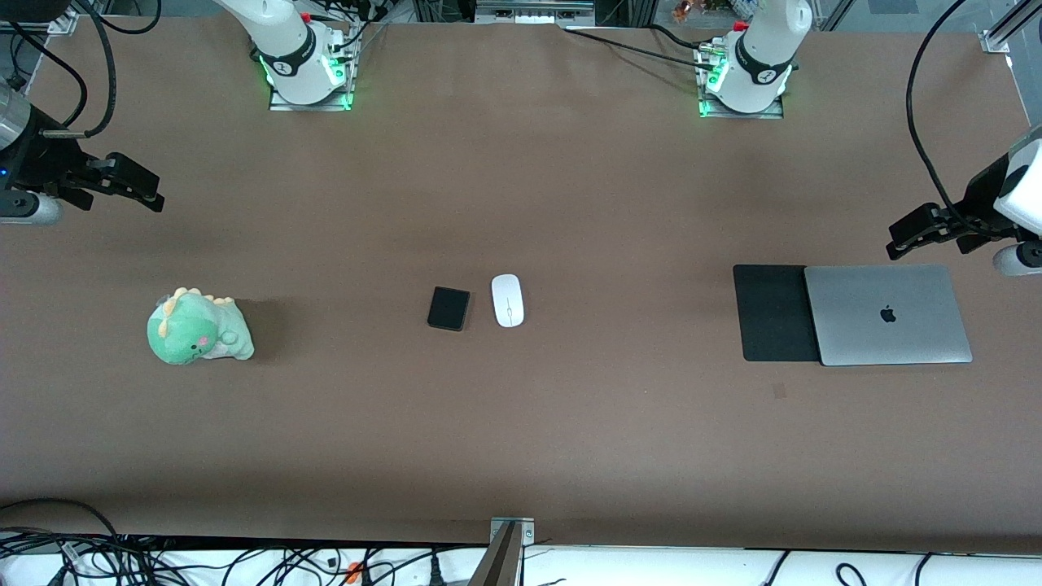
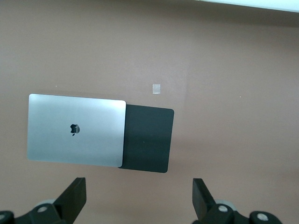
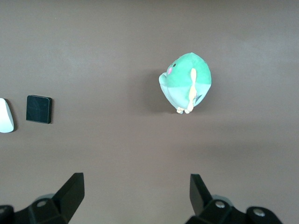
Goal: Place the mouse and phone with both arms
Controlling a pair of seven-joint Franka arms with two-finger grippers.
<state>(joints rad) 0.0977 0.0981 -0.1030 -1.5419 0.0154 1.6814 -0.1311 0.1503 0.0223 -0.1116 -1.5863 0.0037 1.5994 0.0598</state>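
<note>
Mouse beside phone — apparently apart

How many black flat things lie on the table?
2. The phone lies mid-table beside the white mouse, on the side toward the right arm's end. The mouse pad lies toward the left arm's end, partly under the laptop.
</note>
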